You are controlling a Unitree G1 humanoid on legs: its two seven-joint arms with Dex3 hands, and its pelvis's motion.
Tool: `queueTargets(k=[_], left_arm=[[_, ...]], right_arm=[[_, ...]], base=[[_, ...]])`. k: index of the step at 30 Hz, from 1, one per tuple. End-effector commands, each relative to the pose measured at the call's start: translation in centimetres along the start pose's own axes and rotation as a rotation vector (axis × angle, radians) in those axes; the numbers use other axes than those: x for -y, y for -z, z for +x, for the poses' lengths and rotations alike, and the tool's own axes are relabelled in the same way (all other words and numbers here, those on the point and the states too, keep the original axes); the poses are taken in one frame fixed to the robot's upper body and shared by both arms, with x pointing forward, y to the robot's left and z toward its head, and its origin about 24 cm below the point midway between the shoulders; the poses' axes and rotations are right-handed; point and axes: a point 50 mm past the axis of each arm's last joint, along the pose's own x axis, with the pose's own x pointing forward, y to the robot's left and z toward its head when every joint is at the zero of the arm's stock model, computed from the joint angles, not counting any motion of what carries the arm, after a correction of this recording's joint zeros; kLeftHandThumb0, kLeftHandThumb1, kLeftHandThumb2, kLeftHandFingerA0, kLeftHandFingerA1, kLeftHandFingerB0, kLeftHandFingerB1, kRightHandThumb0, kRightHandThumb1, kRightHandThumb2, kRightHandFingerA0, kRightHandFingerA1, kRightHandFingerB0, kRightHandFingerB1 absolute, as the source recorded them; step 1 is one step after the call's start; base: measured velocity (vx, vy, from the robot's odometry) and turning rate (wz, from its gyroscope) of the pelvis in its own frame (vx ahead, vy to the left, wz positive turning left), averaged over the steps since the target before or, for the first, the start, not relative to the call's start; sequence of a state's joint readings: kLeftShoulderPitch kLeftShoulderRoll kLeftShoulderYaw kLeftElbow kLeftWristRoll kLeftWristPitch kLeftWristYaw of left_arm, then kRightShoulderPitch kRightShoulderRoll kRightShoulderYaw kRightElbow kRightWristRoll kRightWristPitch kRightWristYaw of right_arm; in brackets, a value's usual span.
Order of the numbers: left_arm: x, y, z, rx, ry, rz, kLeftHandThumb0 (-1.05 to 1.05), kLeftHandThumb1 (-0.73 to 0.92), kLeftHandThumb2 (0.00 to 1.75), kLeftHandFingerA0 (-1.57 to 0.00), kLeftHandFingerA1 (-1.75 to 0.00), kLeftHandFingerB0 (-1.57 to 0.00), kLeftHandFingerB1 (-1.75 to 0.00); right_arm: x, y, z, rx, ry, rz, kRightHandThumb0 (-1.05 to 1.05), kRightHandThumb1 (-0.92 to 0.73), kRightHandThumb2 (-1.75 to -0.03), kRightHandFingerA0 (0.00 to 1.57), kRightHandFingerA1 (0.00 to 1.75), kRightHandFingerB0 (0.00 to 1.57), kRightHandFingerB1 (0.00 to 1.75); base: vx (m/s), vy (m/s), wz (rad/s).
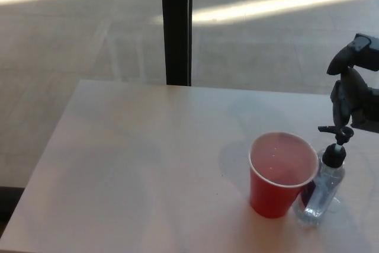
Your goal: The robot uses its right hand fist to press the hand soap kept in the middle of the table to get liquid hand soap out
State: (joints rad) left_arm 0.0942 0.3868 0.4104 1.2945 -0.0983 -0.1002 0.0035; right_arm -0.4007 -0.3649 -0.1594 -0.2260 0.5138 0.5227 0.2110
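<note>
A clear hand soap bottle with a black pump head stands on the table near the right front. A red plastic cup stands right beside it on its left, with the pump spout pointing toward the cup. My right hand comes in from the right edge and hovers just above and behind the pump head, its black fingers curled downward into a loose fist holding nothing. It looks very close to the pump top; I cannot tell whether they touch. My left hand does not show.
The pale table fills the lower picture, its far edge near a dark vertical post on the floor behind. The floor beyond shows bright light strips.
</note>
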Motion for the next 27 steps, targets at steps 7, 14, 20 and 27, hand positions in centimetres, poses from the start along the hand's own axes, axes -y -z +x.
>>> queueTargets(k=[7, 14, 20, 27], left_arm=[[-0.6, -0.3, 0.0, 0.027, -0.006, -0.009, -0.50, 0.61, 0.59, -0.76, -0.70, -0.69, -0.61], [-0.5, -0.3, 0.0, 0.024, -0.010, -0.031, -0.49, 0.61, 0.58, -0.76, -0.72, -0.66, -0.58], [-0.4, -0.5, 0.0, 0.030, -0.015, -0.025, -0.50, 0.61, 0.58, -0.80, -0.74, -0.72, -0.64], [-0.3, -0.7, 0.1, 0.032, -0.018, -0.015, -0.51, 0.61, 0.58, -0.78, -0.70, -0.74, -0.63]], right_arm=[[1.5, 2.7, -0.5, -0.135, 0.066, -0.031, -0.15, -0.53, -1.28, 1.01, 1.75, 0.75, 1.63], [2.0, 3.8, -1.1, -0.166, 0.086, -0.033, -0.15, -0.53, -1.31, 1.03, 1.75, 0.75, 1.67], [2.2, 4.3, -1.4, -0.167, 0.082, -0.034, -0.13, -0.53, -1.29, 1.01, 1.75, 0.71, 1.69], [1.0, 5.3, -1.5, -0.178, 0.033, -0.051, -0.16, -0.49, -1.30, 0.99, 1.75, 0.78, 1.63]], base=[[0.00, 0.000, 0.00], [0.00, 0.000, 0.00], [0.00, 0.000, 0.00], [0.00, 0.000, 0.00]])
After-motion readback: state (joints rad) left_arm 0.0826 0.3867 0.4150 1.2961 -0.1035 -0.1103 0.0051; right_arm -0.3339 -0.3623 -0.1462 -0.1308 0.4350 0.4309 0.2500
